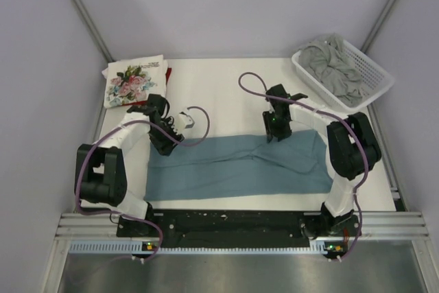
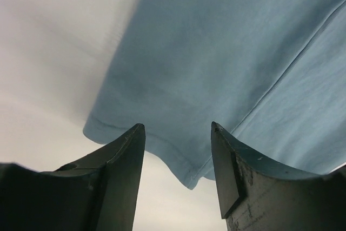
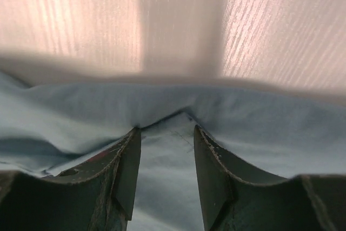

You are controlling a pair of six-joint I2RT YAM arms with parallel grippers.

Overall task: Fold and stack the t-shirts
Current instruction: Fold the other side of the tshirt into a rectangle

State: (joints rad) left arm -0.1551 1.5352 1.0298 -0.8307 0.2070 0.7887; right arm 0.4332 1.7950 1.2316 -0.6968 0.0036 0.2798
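Teal t-shirt [image 1: 240, 166] lies flat as long band across near worktop [image 1: 219, 87], ready for next fold. I have left hand [image 1: 160, 143] spread open over left far corner, right hand [image 1: 273, 132] open on far edge, nothing pinched yet. Folded floral shirt [image 1: 134, 81] far left: stack base, I reckon.

A spread t-shirt [image 1: 240, 167] is laid across the near bench [image 1: 219, 94], folded t-shirts [image 1: 135, 80] are stacked far left, and a crumpled t-shirt [image 1: 333, 66] is held in a basket [image 1: 374, 70] far right.
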